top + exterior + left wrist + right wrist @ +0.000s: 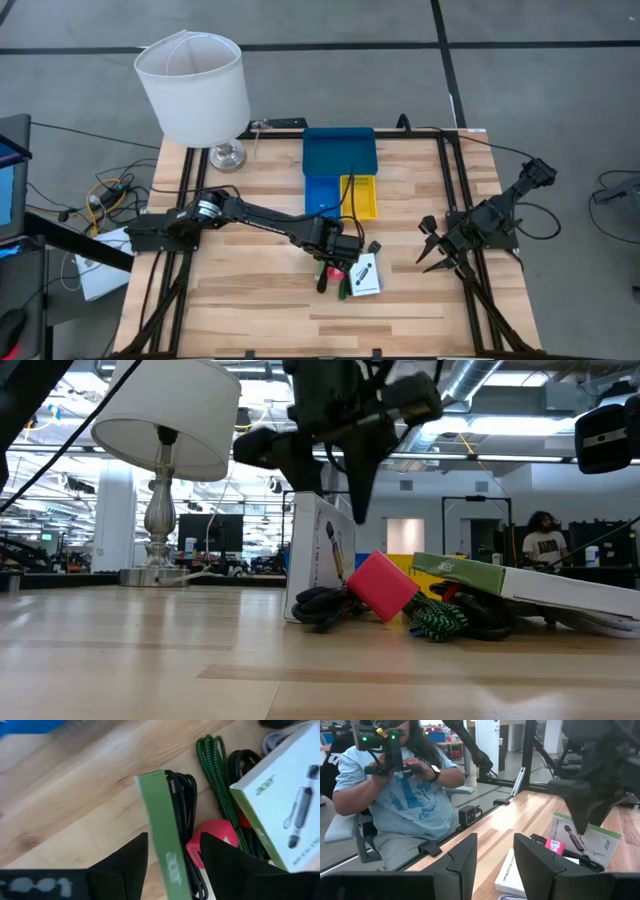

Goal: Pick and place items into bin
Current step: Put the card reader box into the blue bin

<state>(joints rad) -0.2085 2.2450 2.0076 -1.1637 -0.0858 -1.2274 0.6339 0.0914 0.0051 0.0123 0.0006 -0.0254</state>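
Centrally, left pincer [345, 262] poised over the items [352, 275], jaws apart (straddling green box edge [161, 825]), right pincer [432, 252] parked, apart.

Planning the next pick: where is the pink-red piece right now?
Low view: the pink-red piece lies on the table mid-pile, against the upright white box, black cables alongside, beneath the left tool.

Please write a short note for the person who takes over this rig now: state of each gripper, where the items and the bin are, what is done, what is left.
Left gripper: open, straddling a green-edged box in the item pile at table centre; not closed on it.
Right gripper: open, holding nothing, waiting at the table's right side.
Items: white boxes, a pink piece, a green braided cable and black cables lie together just in front of the bin.
Bin: blue tray with small blue and yellow trays; nothing visible inside.
Done: nothing placed yet.
Left: every item.
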